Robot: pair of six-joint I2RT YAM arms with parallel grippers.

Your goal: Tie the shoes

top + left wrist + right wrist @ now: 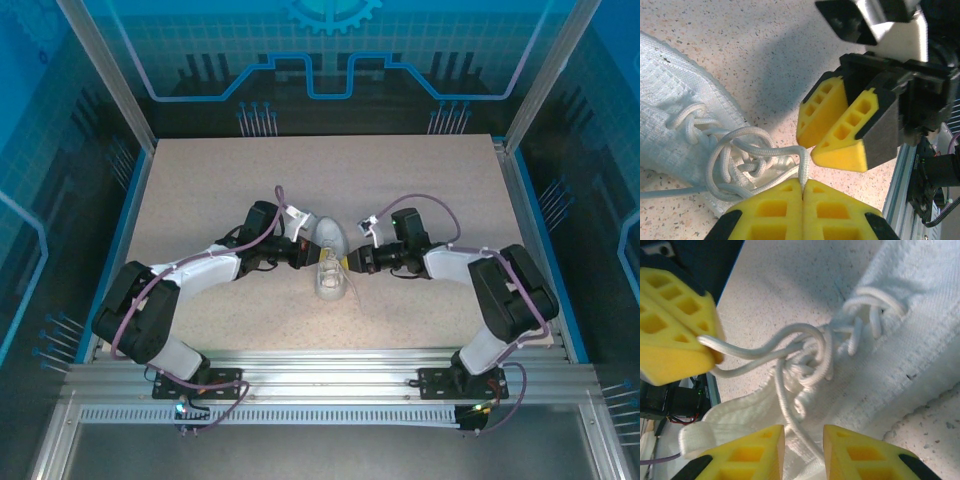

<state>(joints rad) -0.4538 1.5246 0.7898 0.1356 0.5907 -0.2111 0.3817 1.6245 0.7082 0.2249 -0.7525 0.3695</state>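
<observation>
The white shoe [328,258] lies mid-table between both arms, its toe pointing away. My left gripper [803,181] is shut on a loop of white lace [790,152] that rises from the loose knot [747,167] over the tongue. From the right wrist view the same loop [765,347] runs sideways into the left gripper [715,349]. My right gripper [804,432] is open over the shoe's upper [920,340], and a single lace strand [790,415] passes loosely through the gap. The two grippers [308,254] [352,262] sit close together on either side of the laces.
The speckled tabletop [420,190] surrounds the shoe. An aluminium rail [320,385] runs along the near edge and appears beside the right gripper [809,146] in the left wrist view. Blue enclosure walls [60,200] stand at both sides and the back.
</observation>
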